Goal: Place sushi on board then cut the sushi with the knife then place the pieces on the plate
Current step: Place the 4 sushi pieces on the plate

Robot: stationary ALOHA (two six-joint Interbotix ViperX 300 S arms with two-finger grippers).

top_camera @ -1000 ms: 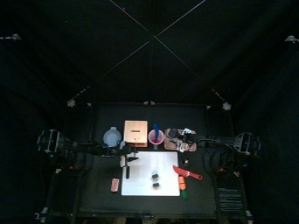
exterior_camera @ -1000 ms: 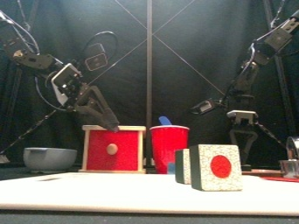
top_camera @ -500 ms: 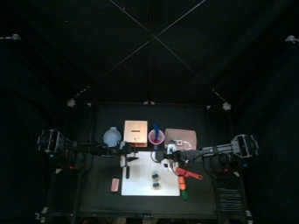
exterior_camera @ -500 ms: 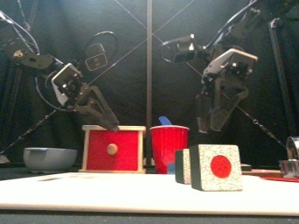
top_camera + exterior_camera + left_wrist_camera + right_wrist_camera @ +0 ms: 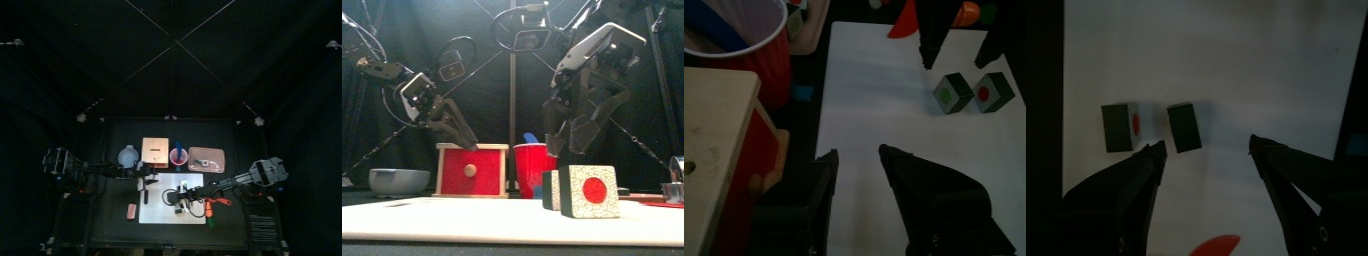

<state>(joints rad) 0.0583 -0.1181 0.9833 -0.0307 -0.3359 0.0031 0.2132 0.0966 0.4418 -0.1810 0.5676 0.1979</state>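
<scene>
the white cutting board [image 5: 167, 222] lies at the front middle of the table, and two sushi pieces sit on it, side by side with a thin gap between them: one sushi piece with a white face and a red centre [image 5: 591, 191], and a second, dark green piece [image 5: 551, 190] just to its left in the front view. the right gripper [image 5: 1207, 143] reaches in past the board's right edge and hangs above the pieces, touching neither; its claw is spread wide, wider than one piece, and has hold of nothing. the left gripper [image 5: 857, 152] hovers over the back left part of the board, its claw part open and empty, well apart from the sushi. just behind it stand the red cup [image 5: 536, 168], with the blue knife [image 5: 531, 138] sticking up out of it, and the pale wooden box [image 5: 472, 170] with its red drawer front, the cup to the box's right. the blue-grey bowl [image 5: 400, 180] sits further left, off the board. the pink tray [image 5: 206, 157] lies flat at the back, right of the cup, with sushi on it. a red toy knife [image 5: 214, 198] rests at the board's right side.
</scene>
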